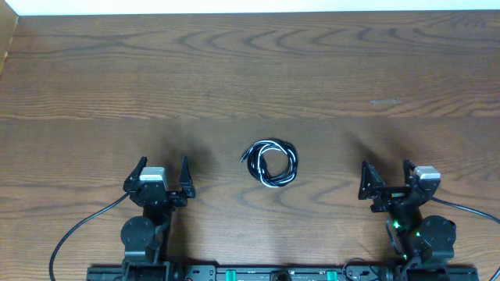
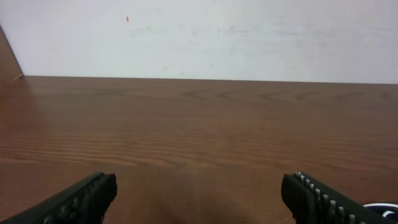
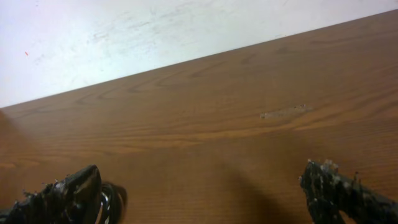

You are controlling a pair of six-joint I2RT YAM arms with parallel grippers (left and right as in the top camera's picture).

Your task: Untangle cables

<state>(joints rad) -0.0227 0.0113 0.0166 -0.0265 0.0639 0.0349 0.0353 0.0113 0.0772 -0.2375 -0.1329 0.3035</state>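
Observation:
The cables (image 1: 271, 162) lie as one small coiled bundle of black and white cords on the wooden table, near the middle front. A loose plug end sticks out at its left. My left gripper (image 1: 162, 168) is open and empty, well to the left of the bundle. My right gripper (image 1: 387, 173) is open and empty, well to the right of it. In the left wrist view only an edge of the cables (image 2: 382, 208) shows at the bottom right, past the open left gripper (image 2: 199, 196). In the right wrist view the cables (image 3: 112, 200) peek out beside the left finger of the open right gripper (image 3: 202, 190).
The brown wooden table (image 1: 250, 70) stretches back to a white wall. A small pale scuff mark (image 1: 385, 101) sits on the table at the right rear. Thick black leads run from each gripper's wrist out to the sides.

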